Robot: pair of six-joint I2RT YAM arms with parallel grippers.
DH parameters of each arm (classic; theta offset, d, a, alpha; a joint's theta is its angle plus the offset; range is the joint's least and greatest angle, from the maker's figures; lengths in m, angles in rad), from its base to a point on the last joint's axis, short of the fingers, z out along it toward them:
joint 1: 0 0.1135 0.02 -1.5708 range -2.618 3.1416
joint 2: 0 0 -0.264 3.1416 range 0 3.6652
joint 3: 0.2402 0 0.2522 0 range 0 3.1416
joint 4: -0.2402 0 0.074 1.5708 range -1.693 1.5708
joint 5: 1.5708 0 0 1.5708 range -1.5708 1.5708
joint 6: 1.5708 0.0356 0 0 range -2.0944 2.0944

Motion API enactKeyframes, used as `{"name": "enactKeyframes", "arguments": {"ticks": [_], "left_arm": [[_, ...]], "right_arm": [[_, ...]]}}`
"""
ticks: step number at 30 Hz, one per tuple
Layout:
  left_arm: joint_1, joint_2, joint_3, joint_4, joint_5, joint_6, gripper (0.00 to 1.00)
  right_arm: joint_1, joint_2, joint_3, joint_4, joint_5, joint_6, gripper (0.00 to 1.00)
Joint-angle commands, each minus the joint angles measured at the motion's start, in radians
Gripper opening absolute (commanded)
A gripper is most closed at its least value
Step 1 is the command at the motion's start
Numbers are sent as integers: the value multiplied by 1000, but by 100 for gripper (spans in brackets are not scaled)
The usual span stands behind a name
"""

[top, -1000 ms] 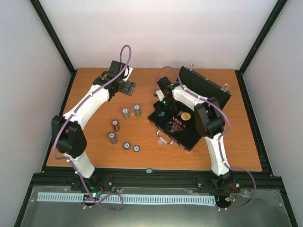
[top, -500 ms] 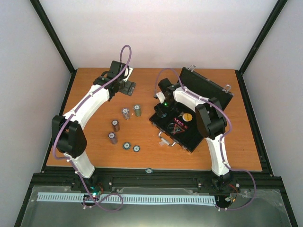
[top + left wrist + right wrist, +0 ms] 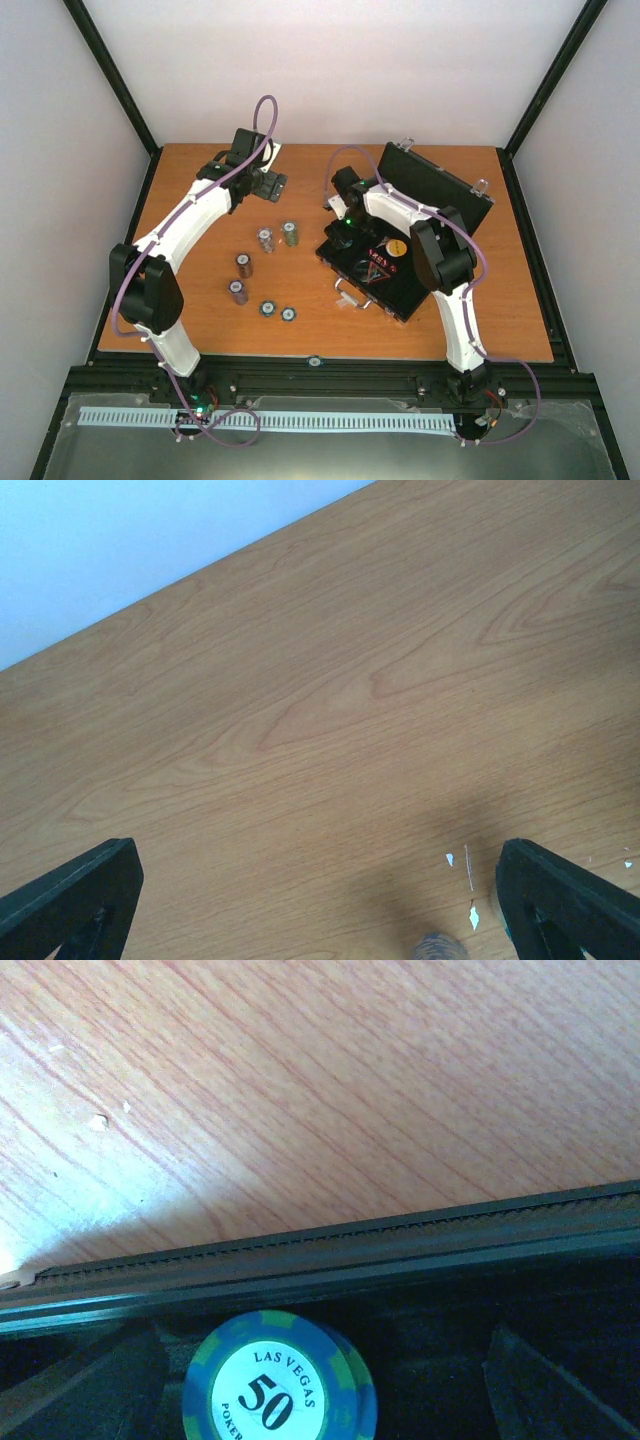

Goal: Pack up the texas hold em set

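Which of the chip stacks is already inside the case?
The blue one with 50 on top, sitting in the black case; the other stacks stand on the table, left of it.

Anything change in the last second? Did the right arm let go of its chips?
The right gripper dipped toward the case, then drew back slightly with its jaws spread wide. The blue chip stack sits in the case, free of the jaws, apparently released. The left gripper stays open over bare table, and the loose chip stacks have not moved.
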Motion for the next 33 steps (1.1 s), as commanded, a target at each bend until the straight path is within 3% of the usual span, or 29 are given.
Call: {"name": "enactKeyframes", "arguments": {"ticks": [1, 5, 10, 15, 25, 33], "left_arm": [[8, 5, 17, 18, -1, 8, 100], [8, 1, 14, 17, -1, 8, 100], [8, -5, 6, 20, -8, 8, 100], [8, -3, 9, 20, -4, 5, 100], [8, -1, 8, 21, -14, 10, 100], [8, 3, 10, 21, -14, 10, 100]], "right_arm": [[-4, 59, -28, -84, 80, 8, 87], [2, 87, -23, -104, 96, 27, 81], [2, 99, -32, -111, 120, 51, 54], [1, 82, -31, -104, 172, 64, 40], [2, 27, -15, -61, 492, 112, 37], [2, -4, -21, -26, 659, 111, 34]]}}
